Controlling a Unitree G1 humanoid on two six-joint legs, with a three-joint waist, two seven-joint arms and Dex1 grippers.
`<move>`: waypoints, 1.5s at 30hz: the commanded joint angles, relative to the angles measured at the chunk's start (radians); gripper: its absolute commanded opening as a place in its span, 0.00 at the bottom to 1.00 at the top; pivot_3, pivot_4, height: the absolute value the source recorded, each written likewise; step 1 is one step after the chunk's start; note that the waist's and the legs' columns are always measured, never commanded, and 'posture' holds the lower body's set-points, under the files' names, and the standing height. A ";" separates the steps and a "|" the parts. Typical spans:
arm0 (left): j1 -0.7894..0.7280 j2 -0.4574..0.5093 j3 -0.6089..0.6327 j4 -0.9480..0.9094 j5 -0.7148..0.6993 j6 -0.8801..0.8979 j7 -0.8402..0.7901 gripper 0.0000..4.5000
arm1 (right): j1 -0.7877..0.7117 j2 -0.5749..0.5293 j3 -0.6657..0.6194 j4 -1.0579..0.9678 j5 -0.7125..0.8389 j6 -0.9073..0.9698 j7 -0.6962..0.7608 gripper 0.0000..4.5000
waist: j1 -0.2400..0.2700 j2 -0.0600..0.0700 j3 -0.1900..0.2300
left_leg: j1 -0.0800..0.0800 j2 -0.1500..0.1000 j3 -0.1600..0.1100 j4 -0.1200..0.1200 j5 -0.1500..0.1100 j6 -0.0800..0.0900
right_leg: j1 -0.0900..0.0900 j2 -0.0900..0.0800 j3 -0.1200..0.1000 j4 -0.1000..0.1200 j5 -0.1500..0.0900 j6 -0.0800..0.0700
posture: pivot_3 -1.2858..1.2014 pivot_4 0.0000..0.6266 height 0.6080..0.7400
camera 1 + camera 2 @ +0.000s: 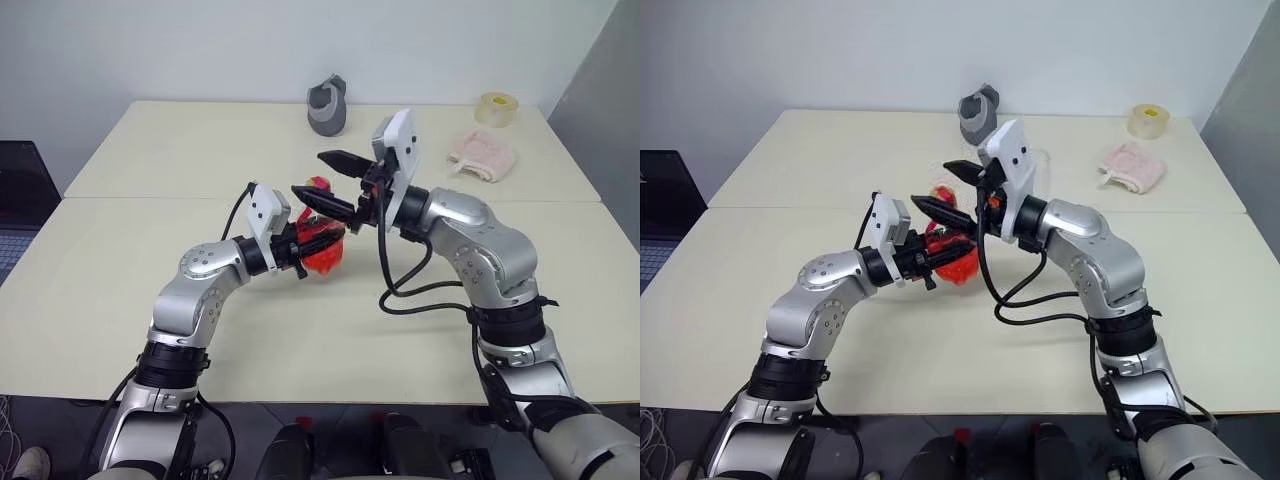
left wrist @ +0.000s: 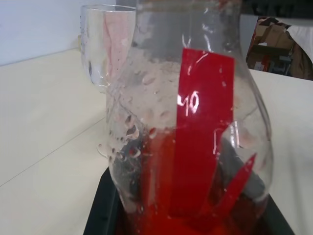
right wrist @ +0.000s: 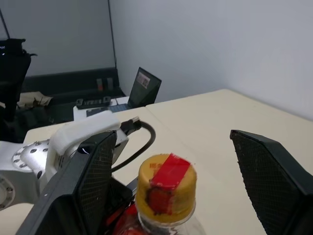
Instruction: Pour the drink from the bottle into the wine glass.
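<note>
I have the bottle (image 1: 322, 247) clamped in my left hand (image 1: 318, 240), held up over the middle of the desk (image 1: 120, 300) with its cap (image 3: 166, 184) still on. My right hand (image 3: 181, 191) stands with its fingers (image 3: 88, 186) wide apart, one on either side of the cap and touching nothing yet. The glass (image 2: 105, 54) stands on the desk just beyond the bottle, empty as far as I can tell.

The bottle is thin clear plastic, so I expect it to give under a hard squeeze; the grip sits low on the bulbous base, where the wall is widest and the drink (image 2: 195, 215) pools. It looks under half full, so I judge it light. Droplets cling inside the wall, and the outside may be slick too.

I'd take the cap by its ribbed side, closing squarely across it, and twist while the left hand resists. The cap is small and the neck narrow, so an off-centre pinch could slip.

The glass is the fragile piece: tall, on a thin stem, easy to tip if the bottle's neck knocks its rim.
</note>
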 commanded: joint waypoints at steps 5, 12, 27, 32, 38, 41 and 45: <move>-0.034 -0.014 0.003 -0.037 -0.002 -0.012 0.003 0.30 | -0.043 -0.002 -0.003 0.070 -0.057 -0.071 -0.010 0.88 | 0.000 0.000 0.000 | 0.000 0.000 0.000 0.000 0.000 0.000 | 0.000 0.000 0.000 0.000 0.000 0.000 | 0.52 0.24 1.00; -0.028 0.024 0.019 -0.029 -0.007 -0.010 -0.023 0.30 | -0.058 -0.013 -0.051 0.096 -0.046 -0.070 -0.019 0.88 | -0.006 0.000 0.000 | 0.000 0.000 0.000 0.000 0.000 0.000 | 0.000 0.000 0.000 0.000 0.000 0.000 | 0.52 0.24 1.00; -0.016 0.040 0.031 -0.049 -0.025 0.015 -0.017 0.30 | 0.041 -0.134 -0.127 -0.034 0.038 0.025 -0.032 0.88 | -0.001 0.000 0.000 | -0.001 0.000 0.000 0.000 -0.001 0.001 | 0.000 0.000 0.000 0.000 0.000 0.000 | 0.52 0.24 1.00; -0.019 0.036 0.032 -0.047 -0.025 0.012 -0.020 0.30 | 0.072 -0.193 -0.121 -0.057 0.036 0.008 0.011 0.88 | -0.008 0.000 0.000 | 0.000 0.000 0.000 0.000 -0.001 0.002 | 0.000 0.000 0.000 0.000 0.000 0.000 | 0.52 0.24 1.00; -0.023 0.022 0.025 -0.037 -0.018 0.005 -0.025 0.30 | 0.052 -0.152 -0.107 -0.102 0.105 0.006 0.057 0.88 | -0.010 0.000 0.000 | 0.000 0.001 0.000 0.000 -0.001 0.002 | 0.000 0.000 0.000 0.000 0.000 0.000 | 0.52 0.24 1.00; -0.023 0.015 0.023 -0.036 -0.017 0.003 -0.028 0.30 | 0.042 -0.115 -0.078 -0.110 0.109 0.008 0.058 0.88 | -0.010 0.000 0.000 | 0.000 0.000 0.000 0.000 -0.001 0.002 | 0.000 0.000 0.000 0.000 0.000 0.000 | 0.52 0.24 1.00; -0.023 0.015 0.023 -0.038 -0.016 0.003 -0.033 0.30 | 0.014 -0.075 -0.034 -0.067 0.064 -0.018 0.049 0.88 | -0.010 0.000 0.000 | 0.000 0.000 0.000 0.000 -0.001 0.001 | 0.000 0.000 0.000 0.000 0.000 0.000 | 0.52 0.24 1.00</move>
